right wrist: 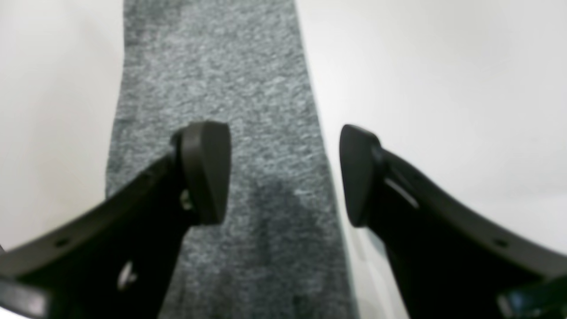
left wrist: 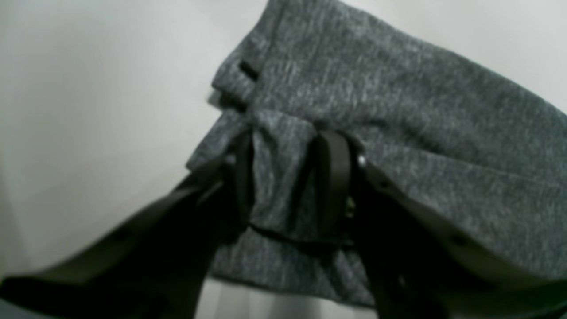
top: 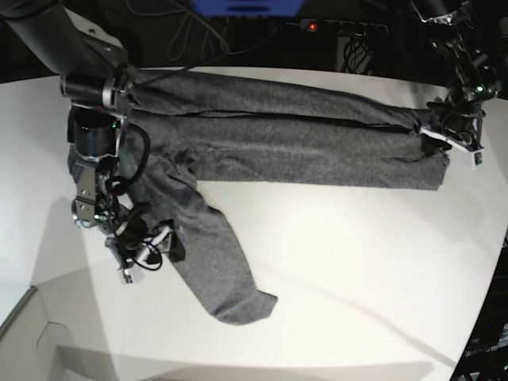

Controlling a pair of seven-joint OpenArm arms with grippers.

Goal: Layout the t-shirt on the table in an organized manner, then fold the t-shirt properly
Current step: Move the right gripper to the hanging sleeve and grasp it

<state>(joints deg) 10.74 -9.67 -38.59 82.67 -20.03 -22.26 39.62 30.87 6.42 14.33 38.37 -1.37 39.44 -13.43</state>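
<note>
The dark grey t-shirt (top: 278, 143) lies stretched across the far half of the white table (top: 357, 262), doubled lengthwise, with one long sleeve (top: 214, 254) running down toward the near side. At the view's right, my left gripper (top: 440, 131) holds the shirt's end. In the left wrist view the left gripper (left wrist: 288, 186) is shut on a bunched fold of the t-shirt (left wrist: 398, 110). At the view's left, my right gripper (top: 147, 246) hovers beside the sleeve. The right wrist view shows the right gripper (right wrist: 283, 175) open above the flat sleeve cloth (right wrist: 221, 66), pinching nothing.
Behind the table's far edge are dark cables and a power strip with a red light (top: 313, 26). The table's curved edge (top: 476, 317) runs down the right side. Bare white tabletop (right wrist: 443, 88) lies on both sides of the sleeve.
</note>
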